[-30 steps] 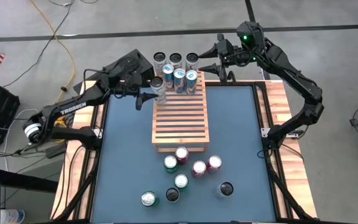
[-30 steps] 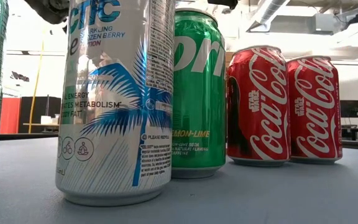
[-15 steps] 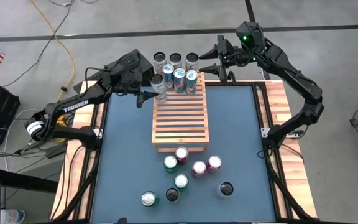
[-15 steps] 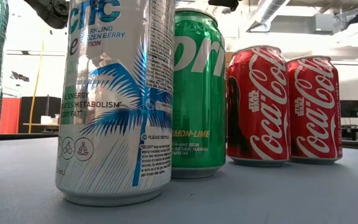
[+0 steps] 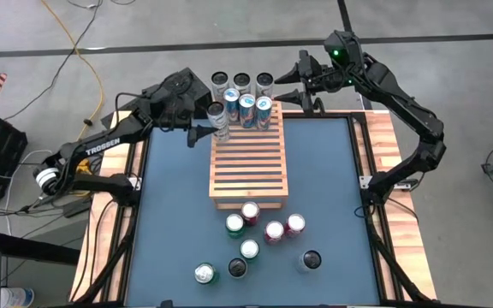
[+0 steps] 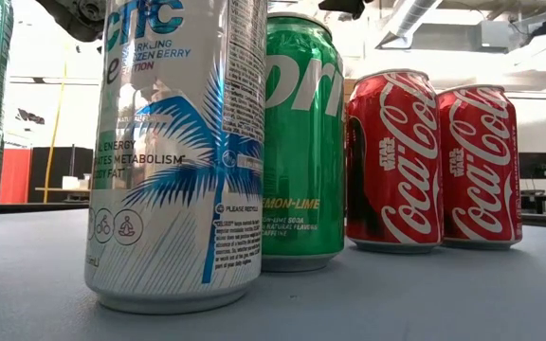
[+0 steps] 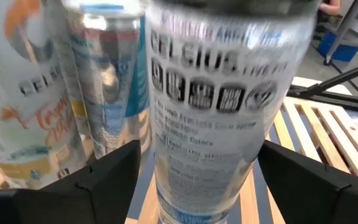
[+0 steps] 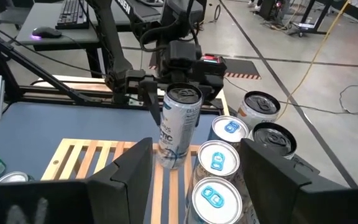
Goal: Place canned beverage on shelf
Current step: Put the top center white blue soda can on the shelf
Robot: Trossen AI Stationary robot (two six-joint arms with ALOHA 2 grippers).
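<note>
While the nearest cans crowd the low view, a tall silver-and-blue slim can (image 6: 173,152) leads, with a green lemon-lime can (image 6: 301,142) behind it and two red cola cans (image 6: 434,161) at three o'clock, all upright on the dark blue table (image 6: 396,294). That level view shows labels but no rack at all.

From above, those loose cans sit in a cluster (image 5: 259,244) at the table's six o'clock end, well apart from the action. Beyond them lies the light-brown slatted wooden shelf (image 5: 248,167), its near slats bare, with three blue-topped cans (image 5: 246,109) in a row at its twelve o'clock end and three dark-topped cans (image 5: 241,82) just past it.

Over at the shelf's eleven o'clock corner, the left gripper (image 5: 215,126) has its fingers spread either side of a tall clear-silver slim can (image 5: 218,120). The left wrist view fills with that can (image 7: 219,93) between the dark fingers (image 7: 104,180); whether the pads press it, I cannot tell. The right wrist view shows it (image 8: 178,127) standing upright on the slats.

The right gripper (image 5: 288,88) waits at one o'clock, fingers (image 8: 120,180) wide apart, holding nothing.
</note>
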